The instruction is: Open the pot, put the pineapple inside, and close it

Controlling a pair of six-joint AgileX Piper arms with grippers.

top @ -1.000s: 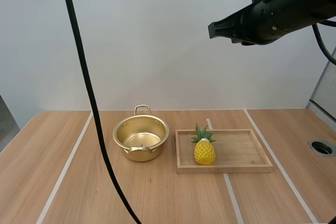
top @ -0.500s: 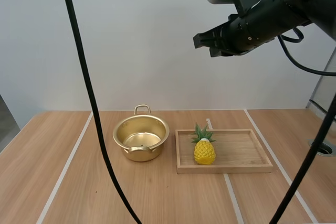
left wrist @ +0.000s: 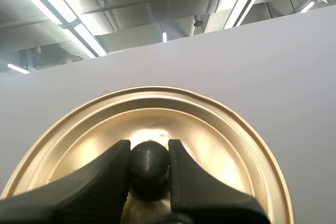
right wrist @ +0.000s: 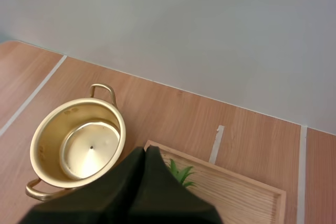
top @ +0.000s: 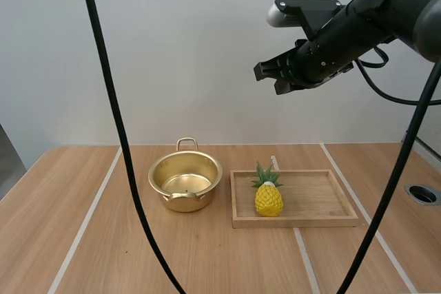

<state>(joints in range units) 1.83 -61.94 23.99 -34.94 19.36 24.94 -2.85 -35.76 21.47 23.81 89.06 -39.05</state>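
The right gripper hides the pineapple except its green leaves. The lid is partly cut off by the frame edge. The left gripper pinches the lid's black knob between its 2 fingers. The right gripper's fingers lie together, empty, high up and well apart from the pot. The pineapple stands on the wooden tray beside the open pot, at the end nearest it.

Open gold pot near the middle of the tabletop, one handle pointing to the far edge, one to the near edge. Wooden tray just beside the pot, on the right. Yellow pineapple standing up in the tray's near left corner. Right gripper high up over the tray.
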